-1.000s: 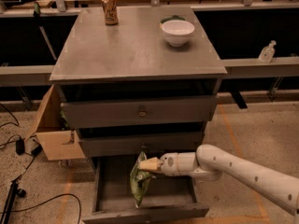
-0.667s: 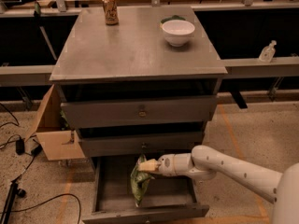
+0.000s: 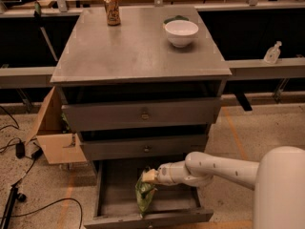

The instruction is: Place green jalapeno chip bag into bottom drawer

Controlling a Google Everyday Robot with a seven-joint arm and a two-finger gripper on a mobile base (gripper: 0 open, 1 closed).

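The green jalapeno chip bag (image 3: pixel 143 194) hangs upright from my gripper (image 3: pixel 148 176), its lower end down inside the open bottom drawer (image 3: pixel 116 185). The gripper is shut on the bag's top edge, over the middle of the drawer tray. My white arm (image 3: pixel 214 168) reaches in from the right. The drawer is pulled out under the grey cabinet, its front panel (image 3: pixel 147 219) at the bottom of the view.
Two shallower drawers (image 3: pixel 143 114) with round knobs sit above, slightly ajar. On the cabinet top stand a white bowl (image 3: pixel 181 32) with a dark-green item behind it and a can (image 3: pixel 112 9). A cardboard box (image 3: pixel 55 132) and cables (image 3: pixel 19 151) lie at the left.
The arm has drawn nearer and now fills the lower right. The bag has stayed in the gripper, hanging a little lower in the drawer.
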